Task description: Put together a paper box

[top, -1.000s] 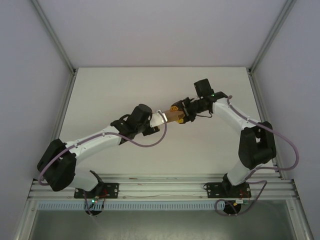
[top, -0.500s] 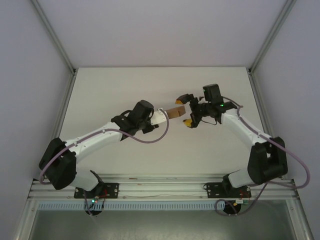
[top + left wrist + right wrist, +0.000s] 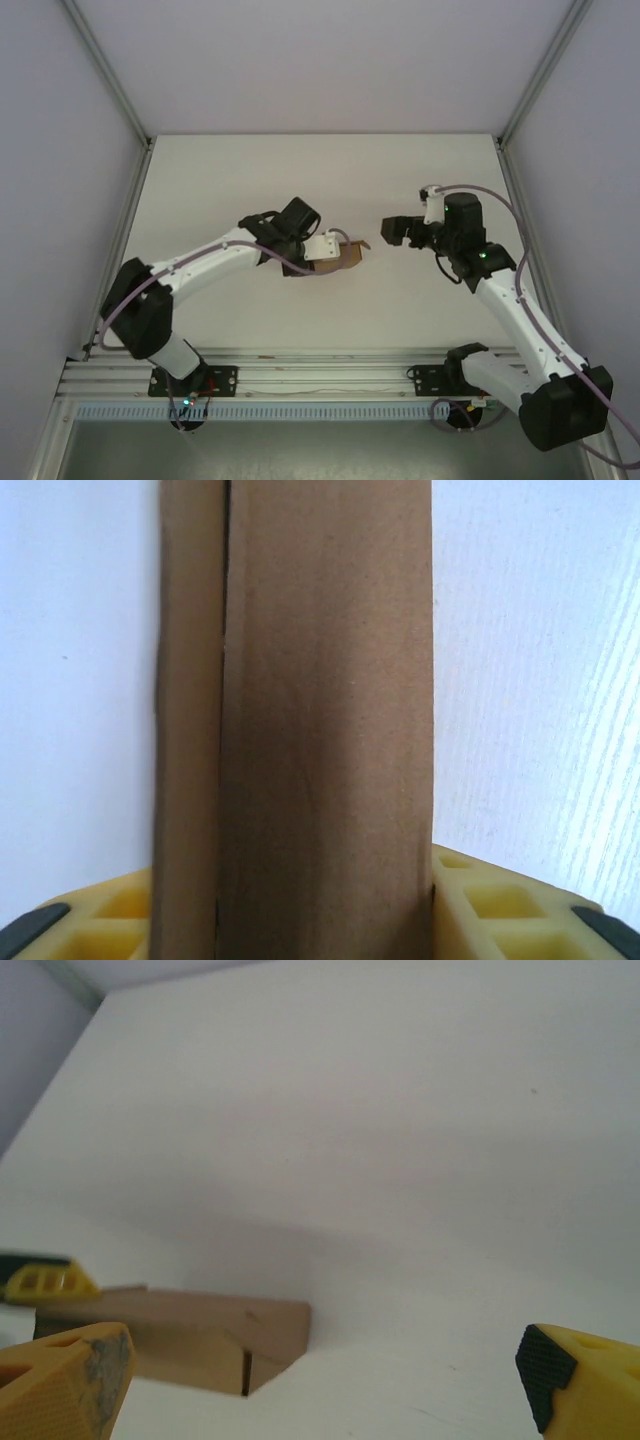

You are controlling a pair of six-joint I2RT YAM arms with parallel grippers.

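Observation:
The paper box (image 3: 347, 256) is a small brown cardboard box held just above the table's middle. My left gripper (image 3: 325, 249) is shut on its left end. In the left wrist view the paper box (image 3: 320, 730) runs straight up from between the yellow fingers (image 3: 500, 910), with a seam down its left side. My right gripper (image 3: 391, 231) hangs open a short way to the right of the box, touching nothing. The right wrist view shows the paper box (image 3: 200, 1340) at lower left, beyond the wide-apart fingertips (image 3: 65, 1375), with one end flap partly open.
The white table (image 3: 330, 180) is walled by light panels with aluminium posts at the back corners (image 3: 510, 130). A metal rail (image 3: 320, 375) runs along the near edge by both arm bases. Purple cables loop off each arm.
The right gripper let go of the box, opened and drew back to the right. The left gripper kept the box and swung it slightly nearer and lower.

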